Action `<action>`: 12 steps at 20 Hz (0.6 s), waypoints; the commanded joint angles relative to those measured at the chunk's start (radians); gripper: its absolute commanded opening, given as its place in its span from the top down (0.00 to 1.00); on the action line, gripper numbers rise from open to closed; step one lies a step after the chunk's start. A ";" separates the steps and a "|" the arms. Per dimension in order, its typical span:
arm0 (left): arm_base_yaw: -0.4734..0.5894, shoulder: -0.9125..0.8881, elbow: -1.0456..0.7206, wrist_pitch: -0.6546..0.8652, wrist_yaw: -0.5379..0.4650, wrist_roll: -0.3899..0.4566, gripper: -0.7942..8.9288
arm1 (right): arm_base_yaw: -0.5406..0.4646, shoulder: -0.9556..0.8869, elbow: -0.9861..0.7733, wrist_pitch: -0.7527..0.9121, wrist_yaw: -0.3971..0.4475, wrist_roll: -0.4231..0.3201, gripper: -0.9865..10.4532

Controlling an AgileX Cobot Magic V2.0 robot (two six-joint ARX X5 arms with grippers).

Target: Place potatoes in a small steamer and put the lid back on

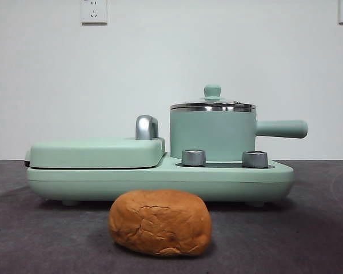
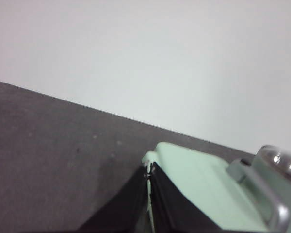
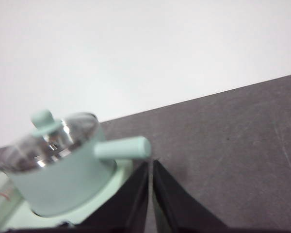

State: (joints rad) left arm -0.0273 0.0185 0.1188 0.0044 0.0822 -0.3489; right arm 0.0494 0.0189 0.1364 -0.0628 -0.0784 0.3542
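Orange-brown and cracked along its crust, the small loaf of bread lies on the dark table (image 1: 308, 228), just in front of the mint-green appliance base (image 1: 160, 180) and touching nothing. Behind it and to one side, the small steamer (image 1: 212, 136) stands on that base with its straight handle pointing away from the flat griddle cover (image 1: 94, 153). The glass lid (image 1: 212, 105) is on the pot, so nothing can go in until it comes off.

Both arms wait off the work. The left gripper (image 2: 149, 180) has its fingers pressed together and empty, near the griddle end. The right gripper (image 3: 151, 178) is the same, fingers closed on nothing, near the pot's handle.

The risks I judge: the lid's knob is small and smooth, so a shallow pinch could let the glass slip and drop. The loaf looks about as wide as the pot's mouth, so it could jam on the rim or keep the lid from seating.

Only the front view shows the loaf; neither wrist view does. The right wrist view shows the lid's glass top from above
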 commanded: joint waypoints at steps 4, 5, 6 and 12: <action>0.000 0.091 0.228 -0.137 0.005 0.064 0.91 | 0.002 0.106 0.217 -0.181 -0.008 0.025 0.90; 0.000 0.113 0.263 -0.166 0.005 0.086 0.91 | 0.002 0.128 0.248 -0.204 -0.012 0.015 0.90; 0.000 0.143 0.311 -0.204 0.011 0.116 0.91 | 0.002 0.158 0.285 -0.227 -0.027 -0.010 0.90; 0.000 0.323 0.529 -0.381 0.102 0.286 0.91 | 0.002 0.312 0.439 -0.275 -0.148 -0.230 0.90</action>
State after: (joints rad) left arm -0.0273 0.3237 0.6167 -0.3702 0.1684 -0.1501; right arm 0.0494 0.3172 0.5560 -0.3405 -0.2081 0.2295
